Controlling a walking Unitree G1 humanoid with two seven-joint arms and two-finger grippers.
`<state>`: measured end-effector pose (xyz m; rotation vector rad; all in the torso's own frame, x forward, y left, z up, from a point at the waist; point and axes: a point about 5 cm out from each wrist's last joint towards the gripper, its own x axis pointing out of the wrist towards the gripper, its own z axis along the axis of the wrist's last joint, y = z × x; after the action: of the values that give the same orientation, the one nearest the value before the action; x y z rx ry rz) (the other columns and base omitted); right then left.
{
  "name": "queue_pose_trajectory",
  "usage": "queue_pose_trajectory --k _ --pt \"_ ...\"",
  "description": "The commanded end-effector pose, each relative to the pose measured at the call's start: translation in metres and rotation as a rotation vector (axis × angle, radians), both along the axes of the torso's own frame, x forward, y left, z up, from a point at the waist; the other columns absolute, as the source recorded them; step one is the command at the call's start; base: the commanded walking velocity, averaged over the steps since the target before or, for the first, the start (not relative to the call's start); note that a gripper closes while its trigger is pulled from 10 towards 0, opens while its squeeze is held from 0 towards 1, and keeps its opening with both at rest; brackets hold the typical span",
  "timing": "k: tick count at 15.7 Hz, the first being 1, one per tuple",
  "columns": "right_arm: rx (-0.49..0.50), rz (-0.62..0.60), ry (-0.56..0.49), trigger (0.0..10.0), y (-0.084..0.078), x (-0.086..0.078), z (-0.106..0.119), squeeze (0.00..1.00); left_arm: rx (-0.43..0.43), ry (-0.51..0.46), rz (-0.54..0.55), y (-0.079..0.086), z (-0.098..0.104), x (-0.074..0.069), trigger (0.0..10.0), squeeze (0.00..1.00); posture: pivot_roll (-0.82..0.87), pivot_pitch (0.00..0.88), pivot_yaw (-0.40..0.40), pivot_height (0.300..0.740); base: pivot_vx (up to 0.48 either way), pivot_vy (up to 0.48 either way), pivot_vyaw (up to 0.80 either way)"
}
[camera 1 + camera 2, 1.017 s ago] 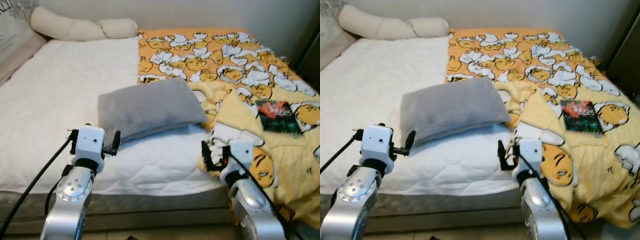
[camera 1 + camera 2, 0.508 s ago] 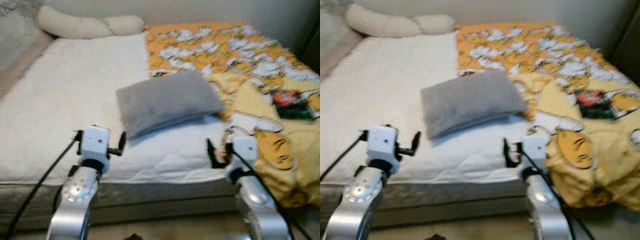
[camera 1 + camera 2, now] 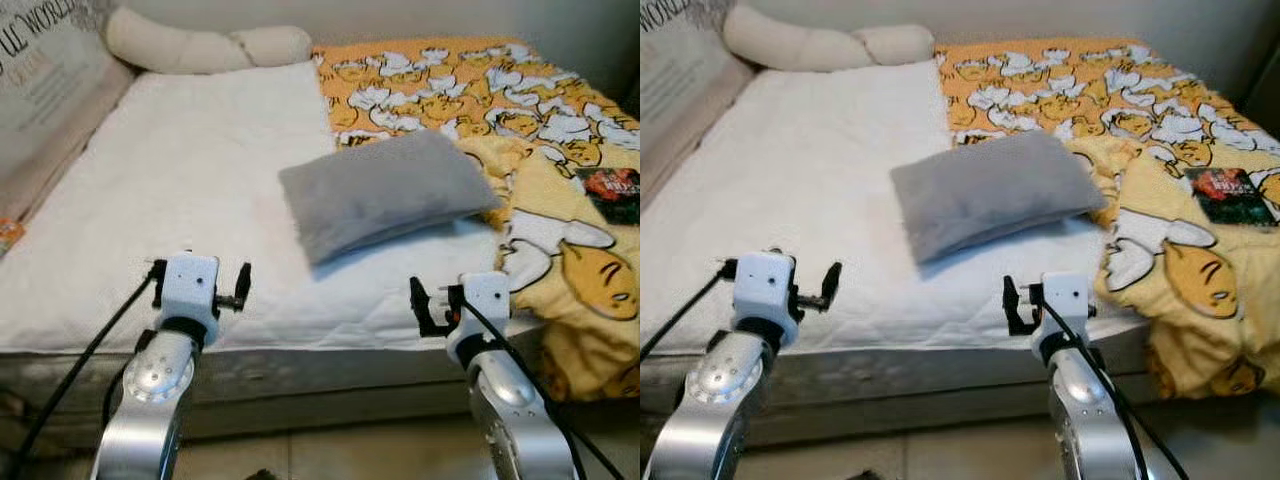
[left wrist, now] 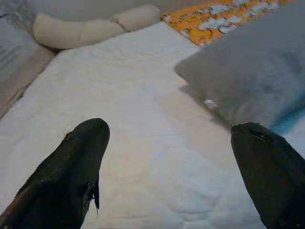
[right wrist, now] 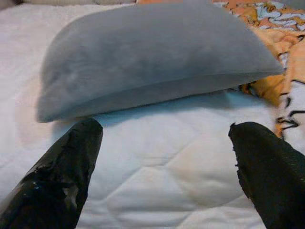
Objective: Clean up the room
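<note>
Two grippers, left gripper (image 3: 240, 288) and right gripper (image 3: 420, 305), hover spread wide at the bed (image 3: 180, 200) edge; grey pillow (image 3: 385, 190) lies misplaced mid-mattress.

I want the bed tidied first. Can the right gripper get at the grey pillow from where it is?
Probably yes. The right gripper is open and points at the grey pillow, with bare white mattress between them. It still hangs at the bed's edge, so it must reach forward.
</note>
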<state>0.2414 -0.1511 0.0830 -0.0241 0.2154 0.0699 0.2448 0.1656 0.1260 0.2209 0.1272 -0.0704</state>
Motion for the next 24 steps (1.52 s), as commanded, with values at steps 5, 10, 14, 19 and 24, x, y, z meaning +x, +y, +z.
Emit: queue_pose_trajectory --k 5,10,14,19,24 --pt "-0.012 0.004 -0.012 10.0 0.0033 0.0025 0.0027 1.0 0.026 0.017 -0.002 0.0033 -0.0018 -0.003 10.0 1.0 0.04 0.0 0.044 0.74 0.0 0.325 0.0" --pt "-0.024 0.002 -0.016 10.0 0.0017 0.0029 0.0035 1.0 0.028 0.02 -0.009 0.0016 -0.0026 -0.0022 10.0 1.0 0.03 0.0 0.04 0.74 0.0 0.322 0.0" --pt "-0.027 0.002 -0.018 10.0 0.0011 0.0036 0.004 1.0 0.026 0.02 -0.008 0.0014 -0.0027 -0.0024 10.0 1.0 0.03 0.0 0.04 0.74 0.0 0.317 0.0" --pt "-0.026 0.001 -0.015 10.0 0.0023 0.0024 0.0031 1.0 0.028 0.02 -0.009 0.0028 -0.0023 -0.003 10.0 1.0 0.03 0.0 0.045 0.74 0.0 0.318 0.0" --pt "-0.025 -0.001 -0.021 10.0 0.0024 0.0049 0.0045 1.0 -0.01 -0.016 -0.009 0.0001 0.0033 -0.0022 10.0 1.0 0.04 0.0 0.042 0.74 0.0 0.188 0.0"
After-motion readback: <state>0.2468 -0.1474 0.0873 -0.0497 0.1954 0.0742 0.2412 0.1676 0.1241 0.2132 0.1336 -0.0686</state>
